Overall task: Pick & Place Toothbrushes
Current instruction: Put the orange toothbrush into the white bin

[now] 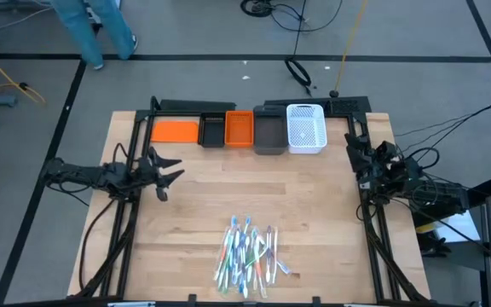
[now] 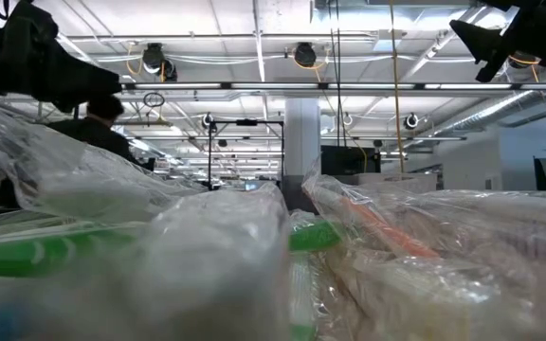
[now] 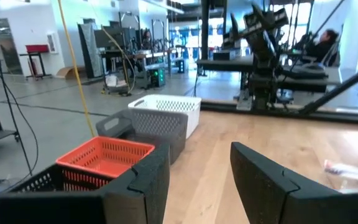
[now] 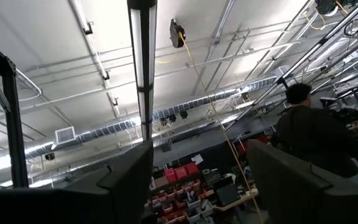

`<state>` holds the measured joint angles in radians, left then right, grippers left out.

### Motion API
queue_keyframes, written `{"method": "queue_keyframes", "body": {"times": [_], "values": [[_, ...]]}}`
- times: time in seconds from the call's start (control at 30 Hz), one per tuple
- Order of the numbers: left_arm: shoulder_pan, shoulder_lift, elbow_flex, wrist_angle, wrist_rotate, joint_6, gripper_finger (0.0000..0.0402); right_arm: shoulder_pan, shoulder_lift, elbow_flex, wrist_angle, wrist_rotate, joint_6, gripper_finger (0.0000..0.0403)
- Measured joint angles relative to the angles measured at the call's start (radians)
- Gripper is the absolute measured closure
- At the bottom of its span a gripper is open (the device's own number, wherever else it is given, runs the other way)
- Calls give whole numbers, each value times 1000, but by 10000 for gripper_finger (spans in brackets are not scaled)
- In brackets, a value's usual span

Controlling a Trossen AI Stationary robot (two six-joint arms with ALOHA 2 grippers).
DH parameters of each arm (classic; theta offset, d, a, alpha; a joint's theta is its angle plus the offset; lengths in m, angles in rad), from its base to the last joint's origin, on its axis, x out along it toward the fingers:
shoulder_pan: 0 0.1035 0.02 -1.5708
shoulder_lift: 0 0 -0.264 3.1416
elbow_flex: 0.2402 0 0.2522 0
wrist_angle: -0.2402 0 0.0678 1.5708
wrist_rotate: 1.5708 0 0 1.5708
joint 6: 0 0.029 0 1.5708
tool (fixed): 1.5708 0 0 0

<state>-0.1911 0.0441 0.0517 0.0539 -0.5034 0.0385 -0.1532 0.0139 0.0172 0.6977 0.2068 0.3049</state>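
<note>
While the toothbrushes (image 1: 247,250) lay heaped at the counter's (image 1: 314,213) near edge, touched by neither arm, the left gripper (image 1: 167,173) hovered mid-counter with fingers apart and empty. The right gripper (image 1: 356,156), fingers wide, waited at the far right. The reach would best single out one wrapped brush at the pile's rim before carrying it to the bins: orange (image 1: 239,129), grey (image 1: 268,134), white (image 1: 306,128).

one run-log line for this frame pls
left tool: open, empty, left side | right tool: open, empty, right edge | toothbrushes: piled front centre, untouched | bins: back edge
</note>
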Motion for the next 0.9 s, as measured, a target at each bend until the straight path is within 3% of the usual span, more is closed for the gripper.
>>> {"method": "queue_keyframes", "body": {"times": [0.07,0.17,0.4,0.9], "values": [[0,0,0,29,0,1,231,0,13,20,-22,-20,48,152],[0,0,0,73,-1,1,231,0,72,67,-121,-139,95,151],[-1,1,0,103,7,-119,231,36,311,146,-243,-291,175,156],[0,59,0,96,9,-338,231,359,810,260,-239,-257,292,218]]}}
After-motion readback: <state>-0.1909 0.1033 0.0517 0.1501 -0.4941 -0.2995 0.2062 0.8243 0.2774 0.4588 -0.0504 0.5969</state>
